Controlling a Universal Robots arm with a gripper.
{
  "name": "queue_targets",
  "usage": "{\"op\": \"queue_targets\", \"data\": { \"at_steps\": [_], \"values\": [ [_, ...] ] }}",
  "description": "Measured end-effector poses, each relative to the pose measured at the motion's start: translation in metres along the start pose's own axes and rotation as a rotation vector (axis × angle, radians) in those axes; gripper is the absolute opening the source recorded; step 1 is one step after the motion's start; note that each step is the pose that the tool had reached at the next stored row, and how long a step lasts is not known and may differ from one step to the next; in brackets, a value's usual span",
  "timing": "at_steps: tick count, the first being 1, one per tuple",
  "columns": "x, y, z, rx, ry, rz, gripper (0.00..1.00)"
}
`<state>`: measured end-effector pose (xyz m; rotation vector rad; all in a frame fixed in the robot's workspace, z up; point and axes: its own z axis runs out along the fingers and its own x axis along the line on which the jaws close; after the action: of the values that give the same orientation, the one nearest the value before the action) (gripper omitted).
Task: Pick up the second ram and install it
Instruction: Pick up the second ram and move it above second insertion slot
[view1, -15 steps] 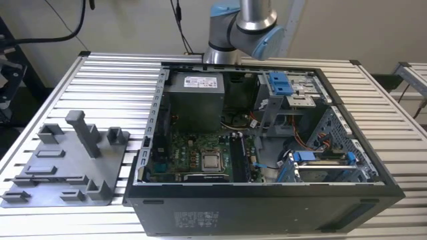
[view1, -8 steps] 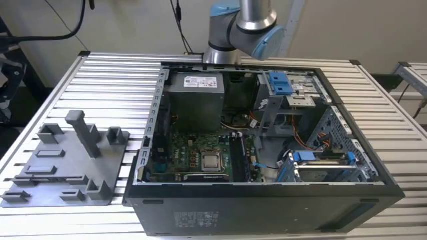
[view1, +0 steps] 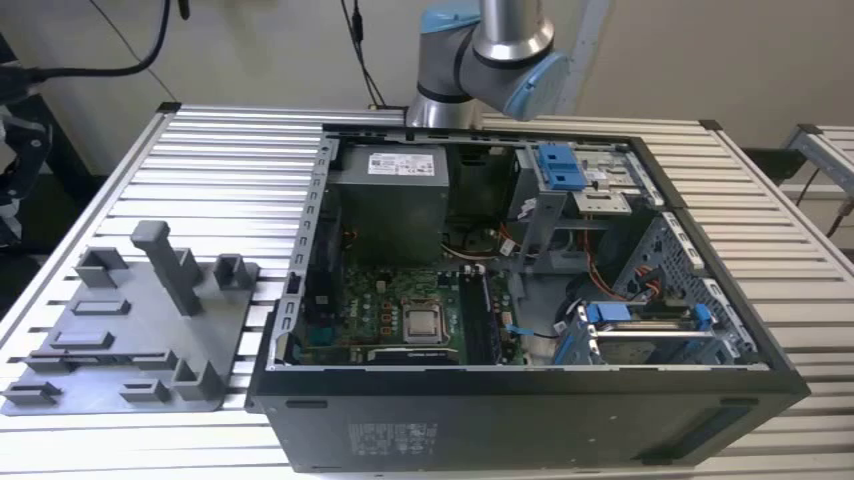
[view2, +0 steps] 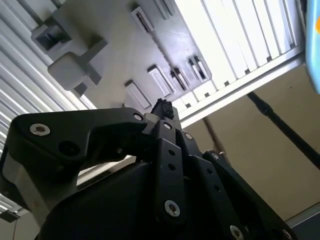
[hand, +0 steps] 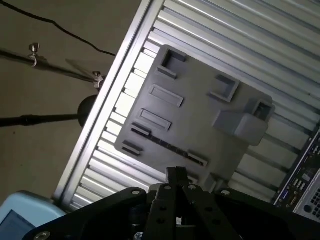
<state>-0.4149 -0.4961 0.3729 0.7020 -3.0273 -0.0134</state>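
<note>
The second ram is in view. In both wrist views my black gripper (hand: 176, 174) (view2: 162, 107) hangs high over the grey plastic fixture (hand: 200, 125) (view2: 125, 45), its fingertips pressed together with nothing visible between them. The fixture (view1: 120, 340) lies on the slatted table at the exterior view's left, with upright posts and shallow slots. A thin dark strip runs along its long slot (hand: 165, 144); it is the second ram. The arm (view1: 487, 50) rises behind the open computer case (view1: 534, 375).
The case lies open with the green motherboard (view1: 400, 300) facing up, and blue drive brackets (view1: 561, 165) on the exterior view's right. A tall post (view1: 171, 265) sticks up from the fixture. The slatted aluminium table (view1: 227, 180) ends just beyond the fixture; stand legs and cables are on the floor (hand: 45, 120).
</note>
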Motion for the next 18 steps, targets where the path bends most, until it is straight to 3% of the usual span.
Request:
{"op": "queue_targets", "data": {
  "at_steps": [18],
  "values": [
    [0.0, 0.0, 0.0006, 0.012, 0.0062, -0.305, 0.11]
  ]
}}
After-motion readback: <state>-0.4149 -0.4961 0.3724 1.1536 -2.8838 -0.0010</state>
